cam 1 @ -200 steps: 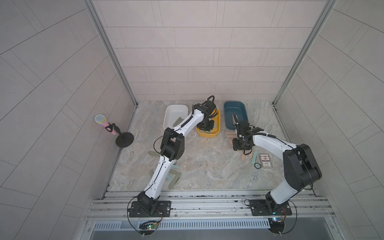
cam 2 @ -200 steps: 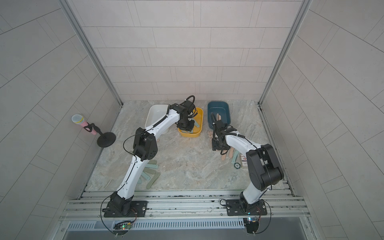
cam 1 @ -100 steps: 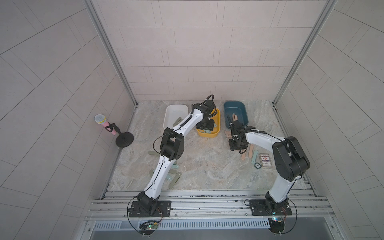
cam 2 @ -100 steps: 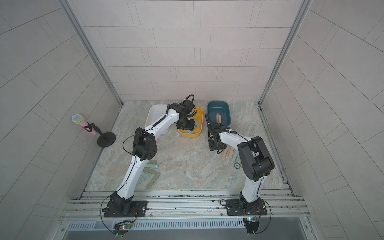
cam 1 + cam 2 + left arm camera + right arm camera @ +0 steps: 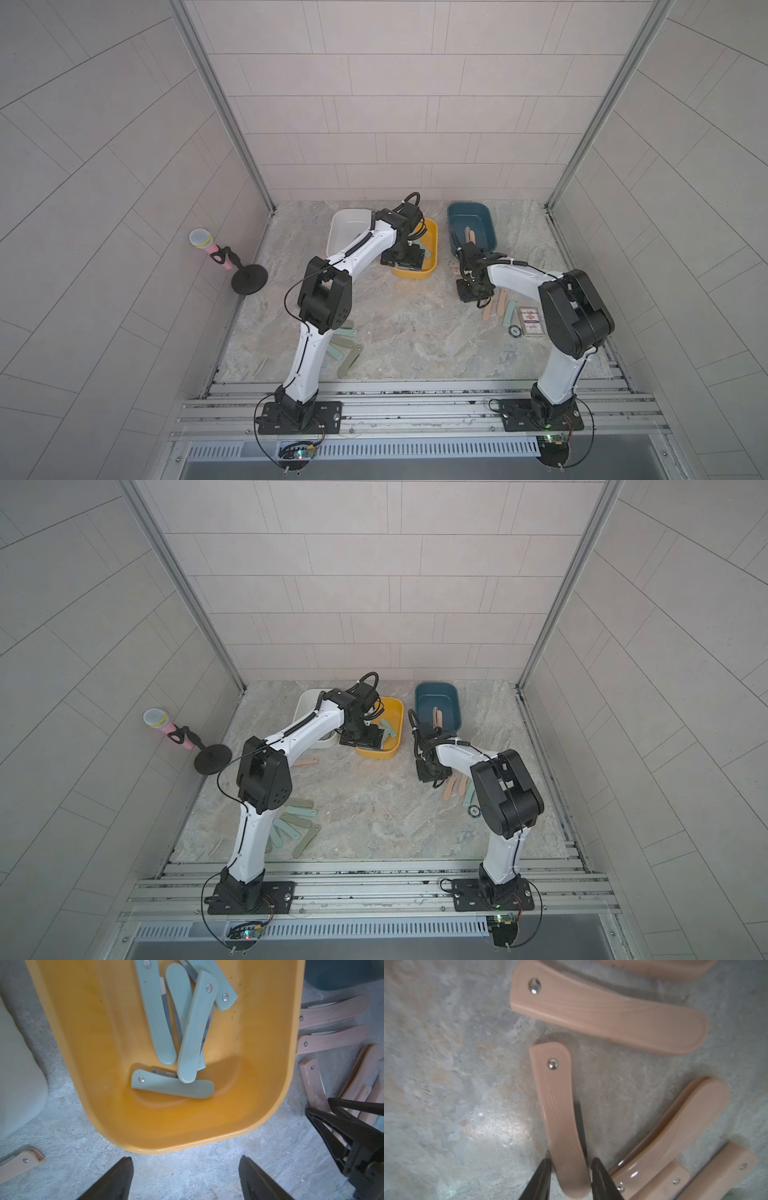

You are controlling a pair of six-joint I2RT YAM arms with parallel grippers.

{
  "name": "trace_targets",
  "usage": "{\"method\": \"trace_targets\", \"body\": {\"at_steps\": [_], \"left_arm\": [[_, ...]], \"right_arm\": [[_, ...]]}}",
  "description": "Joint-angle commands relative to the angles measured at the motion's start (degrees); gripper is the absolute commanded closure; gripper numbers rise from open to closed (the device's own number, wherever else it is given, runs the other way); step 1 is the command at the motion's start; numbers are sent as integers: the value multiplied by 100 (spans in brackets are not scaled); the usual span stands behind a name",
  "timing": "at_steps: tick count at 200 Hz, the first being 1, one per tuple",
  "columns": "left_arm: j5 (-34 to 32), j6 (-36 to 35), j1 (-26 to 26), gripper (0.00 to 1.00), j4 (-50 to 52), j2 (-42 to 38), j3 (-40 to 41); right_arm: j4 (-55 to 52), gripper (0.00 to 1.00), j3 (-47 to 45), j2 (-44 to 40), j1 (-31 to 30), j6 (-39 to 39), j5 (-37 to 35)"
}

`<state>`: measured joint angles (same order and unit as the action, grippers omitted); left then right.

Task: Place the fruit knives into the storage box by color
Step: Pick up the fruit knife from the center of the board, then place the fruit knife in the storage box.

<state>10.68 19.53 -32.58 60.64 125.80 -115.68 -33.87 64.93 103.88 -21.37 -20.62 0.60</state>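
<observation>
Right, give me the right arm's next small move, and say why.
Probably close the right gripper firmly on the peach-pink knife and lift it. Its fingers flank that knife's rounded end on the table, though a firm pinch cannot be confirmed. Other peach-pink knives already lie in the blue box, so that looks like its destination.

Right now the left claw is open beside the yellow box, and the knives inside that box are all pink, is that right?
One thing is wrong: the knives in the yellow box are light teal, not pink. The left wrist view shows this. The rest holds: the left claw is open beside that box.
</observation>
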Motion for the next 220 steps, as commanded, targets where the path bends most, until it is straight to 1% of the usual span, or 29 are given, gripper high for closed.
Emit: {"method": "trace_targets", "body": {"at_steps": [1, 23, 38, 72, 99, 127, 133, 139, 152, 174, 220], "left_arm": [[55, 3, 8, 13, -35, -242, 99], [71, 29, 5, 13, -20, -356, 119], [60, 28, 12, 13, 0, -461, 188], [7, 88, 14, 13, -62, -725, 457], [-18, 162, 9, 13, -103, -945, 650], [-17, 219, 12, 13, -177, -1088, 757], [-10, 229, 15, 12, -195, -1088, 768], [8, 242, 15, 7, -209, -1086, 759], [64, 249, 2, 0, -257, -1047, 738], [179, 219, 9, 0, -225, -913, 548], [210, 112, 17, 0, -82, -587, 110]], "right_arm": [[-192, 64, 125, 192, -53, -30, -50], [-300, 72, 161, 223, -87, -103, -162], [-372, 75, 117, 93, -154, -183, -240], [-607, 75, 55, -403, -385, -353, -287], [-806, 76, 71, -1032, -578, -494, -390], [-899, 76, 264, -1517, -573, -541, -543], [-845, 76, 347, -1538, -539, -511, -597], [-761, 76, 437, -1529, -504, -454, -661], [-667, 76, 773, -1307, -281, -294, -681], [-748, 76, 1775, -571, 108, -12, -550], [-994, 76, 3976, 1358, 682, 369, -379]]}}
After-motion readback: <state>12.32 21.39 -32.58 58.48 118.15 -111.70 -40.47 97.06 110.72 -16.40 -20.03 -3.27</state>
